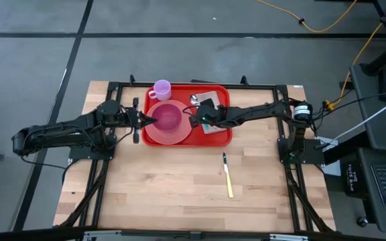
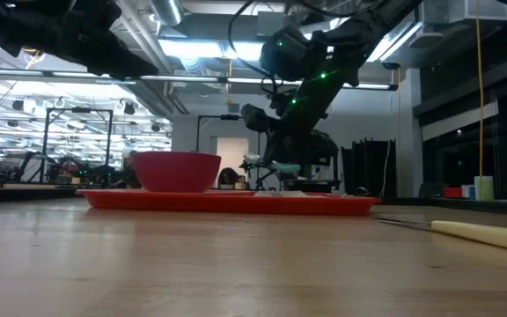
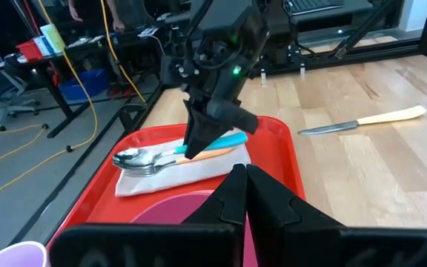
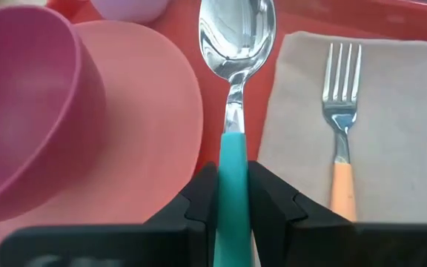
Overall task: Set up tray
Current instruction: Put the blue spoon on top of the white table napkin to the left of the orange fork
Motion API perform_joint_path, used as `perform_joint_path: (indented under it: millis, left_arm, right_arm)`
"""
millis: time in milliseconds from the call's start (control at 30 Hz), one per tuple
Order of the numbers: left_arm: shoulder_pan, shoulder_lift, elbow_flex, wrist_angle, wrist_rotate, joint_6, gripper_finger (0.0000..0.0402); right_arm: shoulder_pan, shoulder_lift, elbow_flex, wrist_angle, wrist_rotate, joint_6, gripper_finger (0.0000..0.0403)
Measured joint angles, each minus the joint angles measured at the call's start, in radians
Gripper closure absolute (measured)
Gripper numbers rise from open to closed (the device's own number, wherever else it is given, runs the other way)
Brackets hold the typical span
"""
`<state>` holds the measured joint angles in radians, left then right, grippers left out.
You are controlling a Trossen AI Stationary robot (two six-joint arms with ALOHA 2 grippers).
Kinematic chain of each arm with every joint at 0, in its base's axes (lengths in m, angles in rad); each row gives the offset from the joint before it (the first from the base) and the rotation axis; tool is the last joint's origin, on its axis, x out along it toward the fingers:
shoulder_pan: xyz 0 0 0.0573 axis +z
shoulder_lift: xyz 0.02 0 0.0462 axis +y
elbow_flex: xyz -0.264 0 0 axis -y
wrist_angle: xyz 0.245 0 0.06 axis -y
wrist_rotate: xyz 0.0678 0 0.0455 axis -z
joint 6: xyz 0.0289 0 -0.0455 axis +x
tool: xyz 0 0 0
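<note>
The red tray (image 1: 225, 138) lies mid-table and carries a pink plate (image 1: 154, 134) with a pink bowl (image 1: 169, 117) on it. A lilac cup (image 1: 161, 89) stands at its far left corner, and a beige napkin (image 4: 391, 133) lies on its right half. An orange-handled fork (image 4: 339, 111) lies on the napkin. My right gripper (image 4: 233, 178) is over the tray between plate and napkin, shut on a teal-handled spoon (image 4: 236, 30). My left gripper (image 1: 147, 120) hangs shut above the plate's left edge, touching nothing. My right gripper pinches the spoon's teal handle (image 4: 233, 159) between its two fingers, with the fingers lying along the handle. It comes slanting down from the table's right side. The handle sits raised above the tray (image 2: 277, 165). Whether the spoon's bowl end rests on the tray, I cannot tell.
A knife (image 1: 227, 175) with a pale handle lies on the bare wood near the table's middle, to the near right of the tray. The arms' black frame runs along the far edge and both sides. Open wood spans the table's near half.
</note>
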<state>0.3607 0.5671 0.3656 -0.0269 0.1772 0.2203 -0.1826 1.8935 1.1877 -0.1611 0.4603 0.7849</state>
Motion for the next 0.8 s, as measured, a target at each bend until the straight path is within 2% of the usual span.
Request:
perform_joint_path:
  millis: [200,800]
  left_arm:
    - [0.000,0.000,0.000,0.000,0.000,0.000,0.0400]
    - [0.000,0.000,0.000,0.000,0.000,0.002,0.0400]
  right_arm:
    - [-0.031,0.032,0.000,0.001,-0.044,0.022,0.0343]
    - [-0.076,0.071,-0.001,-0.030,-0.048,0.047,0.0343]
